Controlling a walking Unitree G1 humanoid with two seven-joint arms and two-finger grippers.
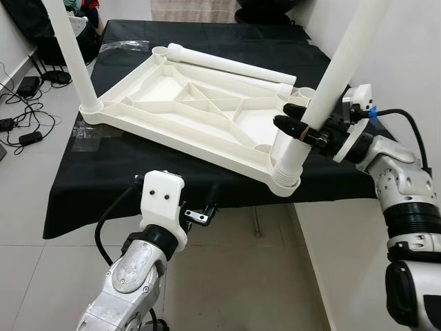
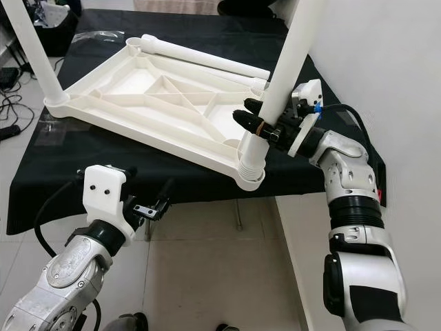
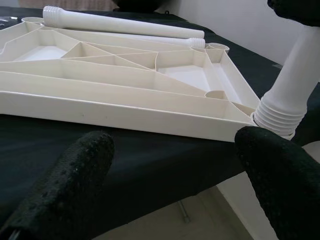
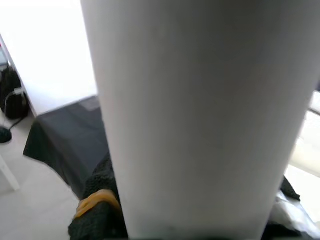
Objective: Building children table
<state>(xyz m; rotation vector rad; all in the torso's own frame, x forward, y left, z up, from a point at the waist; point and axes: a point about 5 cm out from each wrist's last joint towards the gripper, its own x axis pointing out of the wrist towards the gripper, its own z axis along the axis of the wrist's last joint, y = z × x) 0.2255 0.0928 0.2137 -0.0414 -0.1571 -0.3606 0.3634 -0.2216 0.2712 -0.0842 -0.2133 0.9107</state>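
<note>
Right tool apparently clamps upright leg

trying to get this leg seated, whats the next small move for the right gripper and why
Probably keep twisting the leg into its corner socket. The right gripper is shut on the leg just above the threaded end, and ribs show above the socket, so it looks not fully seated. The left gripper hangs open below the table edge.

Right gripper clamps the upright white leg at centre right, seated in the upturned tabletop; left gripper hovers lower centre.
</note>
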